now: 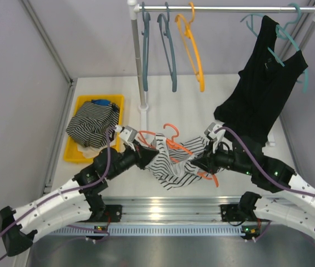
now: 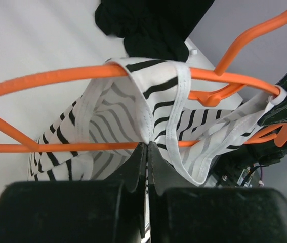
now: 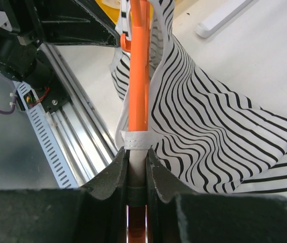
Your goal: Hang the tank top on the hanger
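Note:
The striped white tank top (image 1: 171, 164) hangs between my two grippers above the table, draped on the red-orange hanger (image 1: 174, 142). My left gripper (image 1: 151, 154) is shut on a fold of the tank top's white edge (image 2: 147, 136), just in front of the hanger's lower bar (image 2: 57, 147). One strap (image 2: 181, 76) lies over the hanger's upper arm (image 2: 47, 78). My right gripper (image 1: 197, 162) is shut on the hanger's arm (image 3: 138, 76) with the other strap (image 3: 135, 139) wrapped round it at the fingertips.
A yellow tray (image 1: 79, 150) at the left holds a darker striped garment (image 1: 92, 125). A rail (image 1: 224, 8) at the back carries teal-blue hangers (image 1: 168, 50), a yellow-amber hanger (image 1: 193, 50) and a black top (image 1: 263, 89). The rail's post (image 1: 139, 61) stands behind the left gripper.

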